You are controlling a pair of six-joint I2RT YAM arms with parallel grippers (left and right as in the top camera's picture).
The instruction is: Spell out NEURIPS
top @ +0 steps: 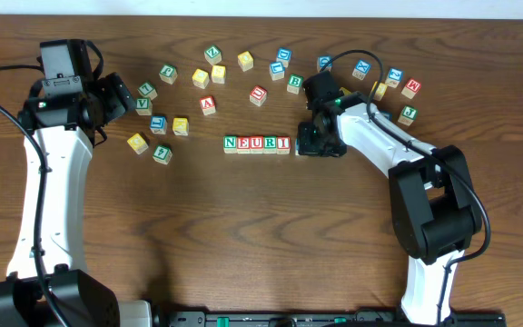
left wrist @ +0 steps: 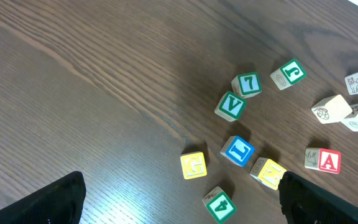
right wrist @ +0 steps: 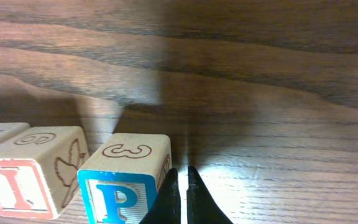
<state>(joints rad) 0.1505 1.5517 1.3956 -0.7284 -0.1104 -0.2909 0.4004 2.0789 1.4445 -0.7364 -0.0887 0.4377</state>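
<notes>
Now P [right wrist: 118, 193] sits on the worktop [right wrist: 260, 93] just right of I [right wrist: 17, 190], ending the row [top: 257, 143]. The right jaws, pressed together, stand just beside P's right edge. The left jaws gape over loose cubes [left wrist: 237, 151], well apart from the row.

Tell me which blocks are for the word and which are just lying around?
For the word:
- the row of blocks reading N, E, U, R, I
- the P block at its end

Just lying around:
- the V block
- the L block
- the A block
</notes>
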